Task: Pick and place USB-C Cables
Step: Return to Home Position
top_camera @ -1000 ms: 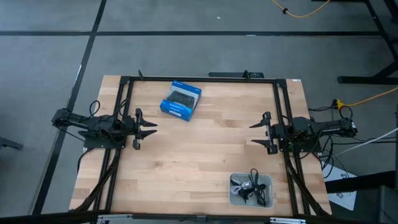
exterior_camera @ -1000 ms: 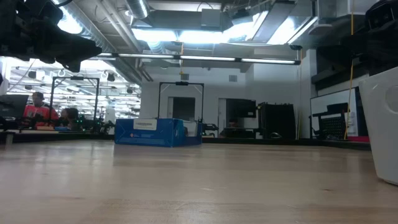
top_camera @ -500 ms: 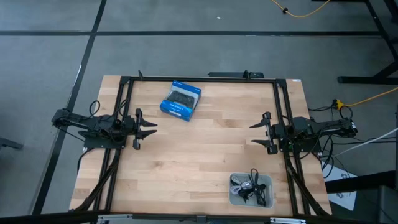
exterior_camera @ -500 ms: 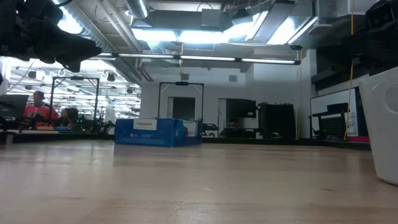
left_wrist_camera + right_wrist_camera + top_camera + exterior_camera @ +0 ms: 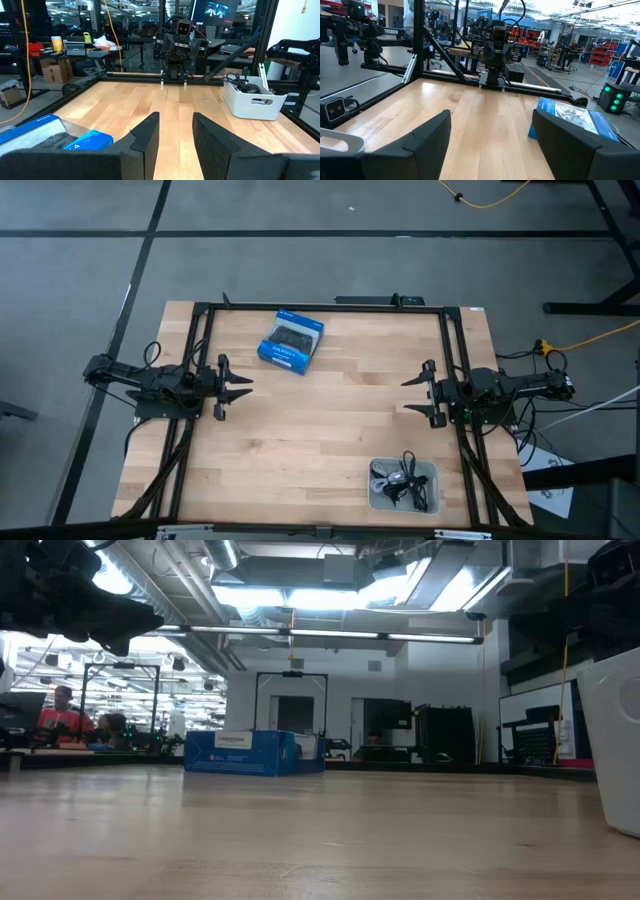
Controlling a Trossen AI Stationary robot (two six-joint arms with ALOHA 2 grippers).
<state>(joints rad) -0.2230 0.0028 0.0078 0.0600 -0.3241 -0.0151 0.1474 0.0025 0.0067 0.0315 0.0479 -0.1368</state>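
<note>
Filling white bin point(image 5: 378, 502), cables point(image 5: 405, 480) near right tool point(image 5: 405, 395)

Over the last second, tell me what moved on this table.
Nothing visibly changed. The left claw and right claw hang open at the table's sides, the USB-C Cables lie in the white bin, and the blue box lies where it was.

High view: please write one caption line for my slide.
Home pose: left gripper and right gripper open, empty, at the table sides; USB-C cables lie in the white bin, blue box apart.
</note>
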